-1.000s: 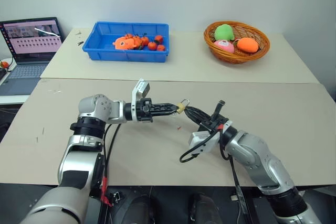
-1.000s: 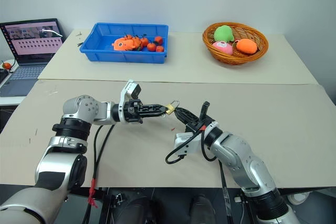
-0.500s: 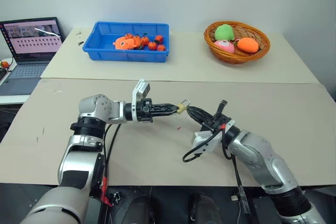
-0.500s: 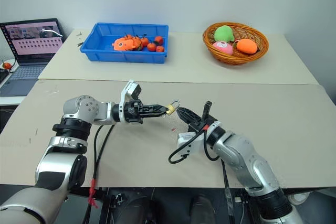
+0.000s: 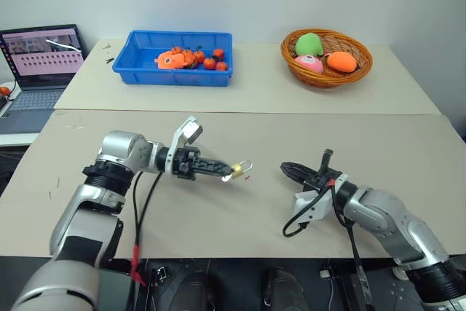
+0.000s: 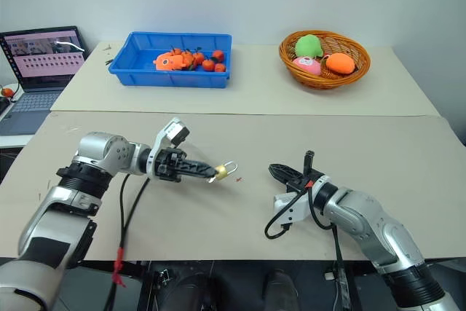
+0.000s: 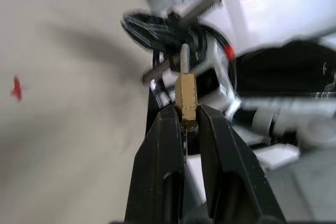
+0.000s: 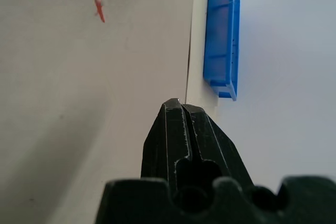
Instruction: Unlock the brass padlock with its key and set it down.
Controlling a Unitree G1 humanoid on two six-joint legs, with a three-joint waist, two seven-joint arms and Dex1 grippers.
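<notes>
The left end effector (image 5: pixel 227 172) has its two black fingers closed tight on the brass padlock (image 5: pixel 237 171), which it holds clear above the near surface (image 5: pixel 218 209), about midway between that surface's left and right edges. In the left wrist view the padlock (image 7: pixel 186 96) sits pinched at the fingertips (image 7: pixel 168 116), its body standing out past them; in the head views its thin silver shackle arches upward beside the brass body. A small red mark (image 5: pixel 249 177) lies on the surface just beside the padlock.

The right end effector (image 5: pixel 285 170) hangs over the same surface, nearer the right edge and well apart from the padlock, its tips pointing toward the left end effector. Its fingers are pressed fully together (image 8: pixel 181 109). The key is not between them.

On the far surface, a blue bin (image 5: pixel 175 57) of orange items sits toward the left and a wicker basket (image 5: pixel 326 56) toward the right.
</notes>
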